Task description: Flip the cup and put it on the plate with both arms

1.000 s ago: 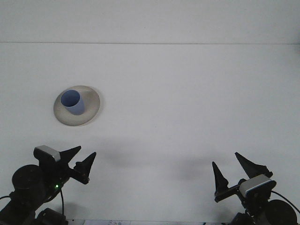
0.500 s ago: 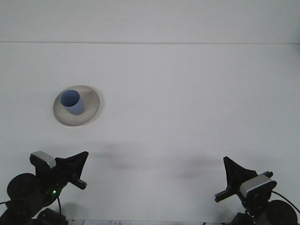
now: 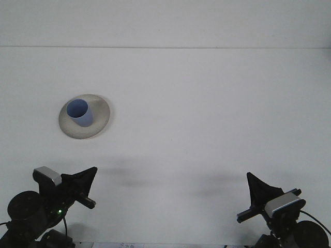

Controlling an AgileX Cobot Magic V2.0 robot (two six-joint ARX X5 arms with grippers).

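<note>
In the front view, the blue cup (image 3: 79, 112) stood upright, mouth up, on the cream plate (image 3: 98, 123) at the left of the white table (image 3: 207, 103). The left gripper (image 3: 88, 182) and right gripper (image 3: 253, 188) sat low near the table's near edge, well apart from the plate, each with jaws together.

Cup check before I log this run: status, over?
Both grippers shut, low near the table's front edge, holding nothing. Cup upright on plate, mouth up. Nothing in the way.

left hand (image 3: 89, 178), right hand (image 3: 257, 187), closed (both low)
</note>
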